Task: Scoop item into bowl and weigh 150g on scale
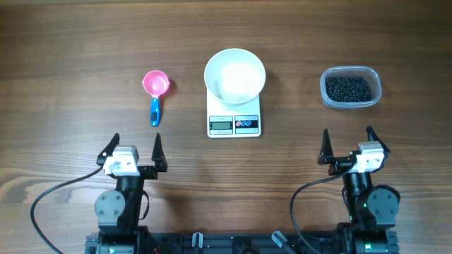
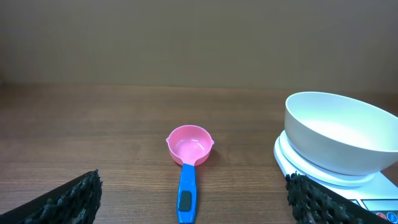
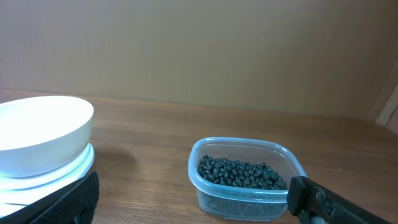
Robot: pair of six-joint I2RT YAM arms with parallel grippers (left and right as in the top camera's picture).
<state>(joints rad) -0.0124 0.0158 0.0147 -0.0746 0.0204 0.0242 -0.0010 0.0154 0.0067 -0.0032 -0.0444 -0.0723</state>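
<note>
We are looking at a bench (image 1: pixel 70 56) where the black beads (image 1: pixel 347 88) are lying in a clear plastic tub (image 1: pixel 351 68) on the right, well apart from the white bowl (image 1: pixel 235 76), which is sitting on the scale (image 1: pixel 234 125) at the centre. The bowl is showing no beads inside it, so we are judging the scooping not yet begun. The left end effector (image 1: pixel 135 140) is hovering with its jaws spread wide and empty, just short of the pink scoop (image 1: pixel 155 85); the right end effector (image 1: pixel 347 134) is likewise gaping and empty, facing the tub. We are expecting the beads to behave as a loose, light, free-rolling mass: they cannot be pinched, and any that spill will probably scatter across the wood. So we are treating the scoop as the thing to grasp, taking it by its blue handle (image 1: pixel 155 111), which is pointing toward the left arm and looking stiff and narrow enough for a firm pinch. The tub is looking thin and light, so we are expecting it to slide when the scoop digs in, and the right arm may need to steady its wall. The scale's display is too small for us to read.
</note>
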